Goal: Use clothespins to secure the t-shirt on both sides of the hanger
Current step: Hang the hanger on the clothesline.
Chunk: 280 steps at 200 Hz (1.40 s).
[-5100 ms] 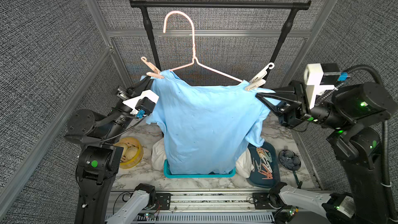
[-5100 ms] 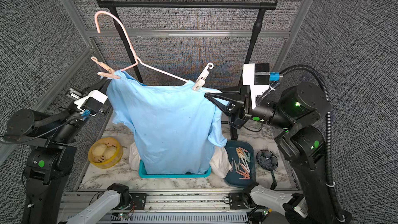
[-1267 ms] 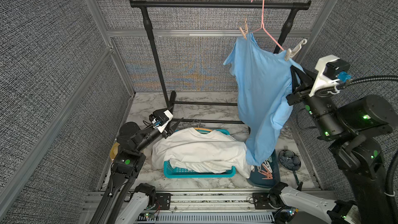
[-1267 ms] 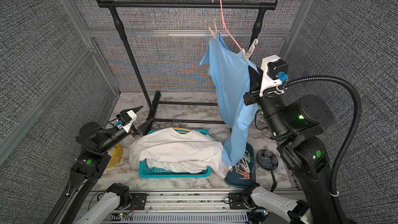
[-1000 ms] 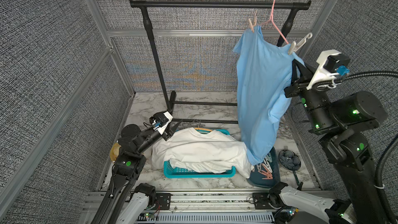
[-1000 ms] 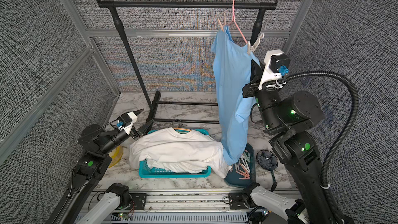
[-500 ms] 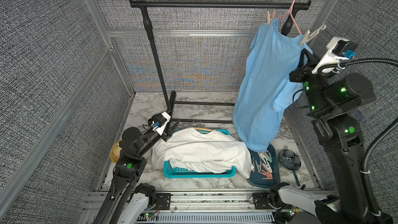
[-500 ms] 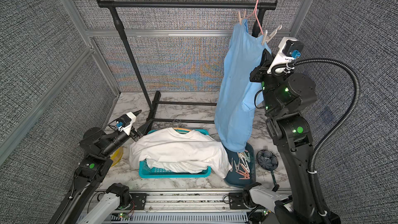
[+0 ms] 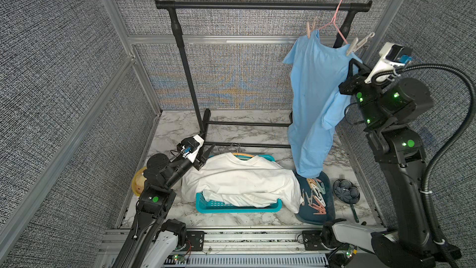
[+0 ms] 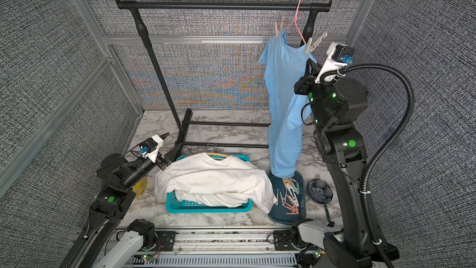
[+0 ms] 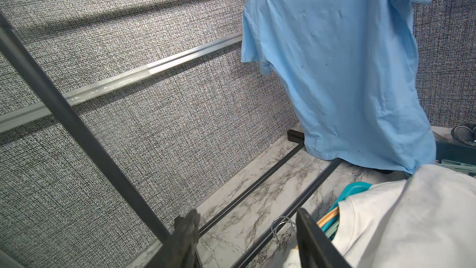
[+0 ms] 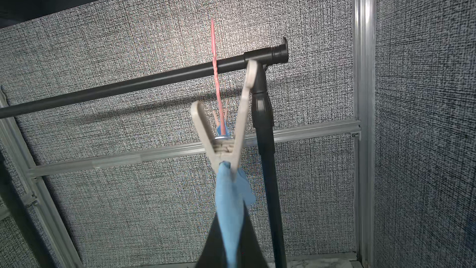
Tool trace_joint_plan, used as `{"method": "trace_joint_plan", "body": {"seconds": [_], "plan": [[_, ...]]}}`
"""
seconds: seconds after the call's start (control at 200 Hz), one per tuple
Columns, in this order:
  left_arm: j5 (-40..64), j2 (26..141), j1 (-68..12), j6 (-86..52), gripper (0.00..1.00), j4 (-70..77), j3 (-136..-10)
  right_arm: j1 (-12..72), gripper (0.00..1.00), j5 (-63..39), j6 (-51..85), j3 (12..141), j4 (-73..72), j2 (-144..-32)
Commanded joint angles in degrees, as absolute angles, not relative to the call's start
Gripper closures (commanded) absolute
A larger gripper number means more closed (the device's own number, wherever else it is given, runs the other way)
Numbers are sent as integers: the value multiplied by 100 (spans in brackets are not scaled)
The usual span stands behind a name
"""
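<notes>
The blue t-shirt [image 9: 314, 94] hangs lengthwise, collar up and hem down, at 2 o'clock in both top views. It is on a pink wire hanger [image 12: 213, 42] whose hook rises past the black rack bar [image 9: 257, 5]; whether it rests on the bar I cannot tell. A beige clothespin [image 9: 359, 43] bites the shoulder nearest the right arm, jaws down, handles splayed toward 1 o'clock. A salmon clothespin [image 9: 310, 28] grips the other shoulder, nearly upright. Just below the beige one, the right end effector [image 9: 352, 65] is pressed together on the shirt's cloth. The hem ends over a dark tray [image 9: 313, 219] of loose clothespins [image 9: 315, 197] at 5 o'clock. The left end effector [image 11: 247, 212], fingers apart and empty, sits at 8 o'clock beside a white shirt [image 9: 239, 176] heaped on a teal basket [image 9: 231, 206] on the marble counter [image 9: 180, 125].
</notes>
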<state>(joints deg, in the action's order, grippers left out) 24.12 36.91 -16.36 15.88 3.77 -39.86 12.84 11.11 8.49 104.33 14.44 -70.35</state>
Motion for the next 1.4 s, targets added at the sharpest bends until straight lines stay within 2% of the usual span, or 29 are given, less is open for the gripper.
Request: {"method": "trace_joint_plan", "body": {"seconds": [0.0,0.756,0.976,1.121,1.396], "plan": [[2303,3648,-1631,1625,40,438,-3973,1283,100,1124,989,10383,1278,-7027],[2110,3603,-1631,1679,40,239,-3929,1207,100,1476,817,9721,1401,-6904],[2092,3595,-1630,1674,40,205,-3946,844,100,1182,867,9776,1375,-7002],[2074,3594,-1634,1670,40,194,-3942,683,100,629,888,9739,1243,-7044],[2133,3586,-1633,1591,40,159,-3970,668,100,116,976,9859,1005,-7135]]}}
